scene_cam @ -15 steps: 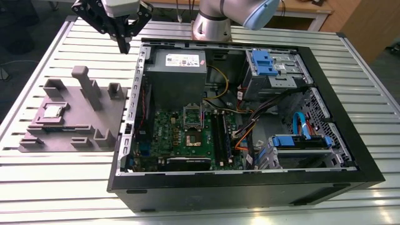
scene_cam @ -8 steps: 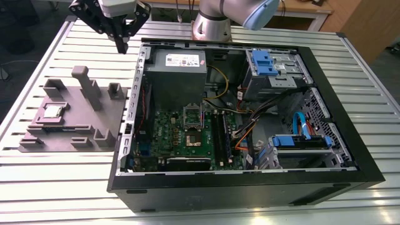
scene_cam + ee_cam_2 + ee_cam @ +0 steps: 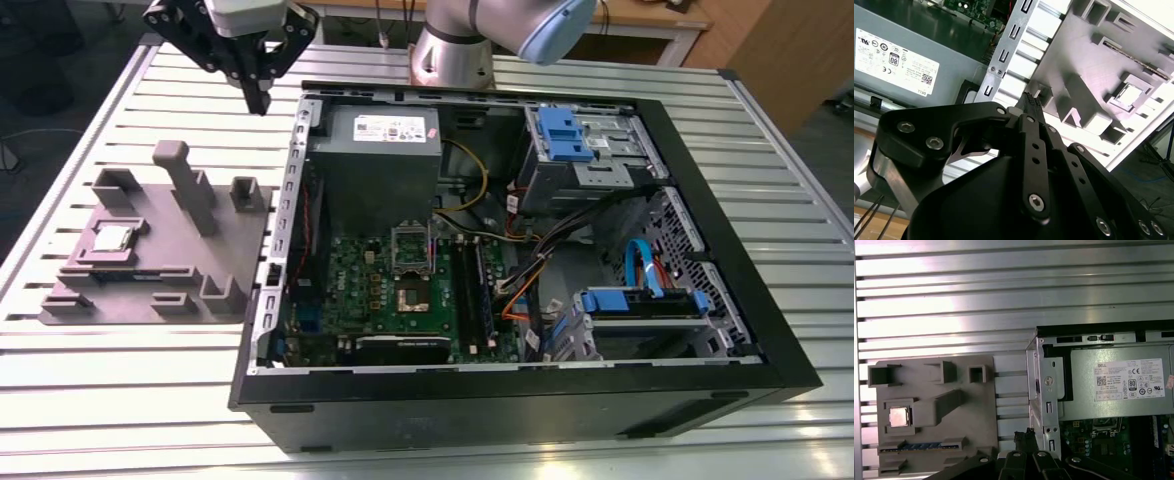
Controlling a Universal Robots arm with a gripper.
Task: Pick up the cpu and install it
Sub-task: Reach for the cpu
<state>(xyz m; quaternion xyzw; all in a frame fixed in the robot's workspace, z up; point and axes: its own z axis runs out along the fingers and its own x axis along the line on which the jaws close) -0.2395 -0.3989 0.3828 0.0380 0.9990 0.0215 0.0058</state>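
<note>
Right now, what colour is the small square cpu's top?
Silver-grey; the cpu shows best in the first wrist view.

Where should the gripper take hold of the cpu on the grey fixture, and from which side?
Take the cpu by two opposite side edges, coming straight down from above. It lies flat, metal top up, in a square pocket of the grey fixture, whose walls would likely block a sideways approach.
</note>
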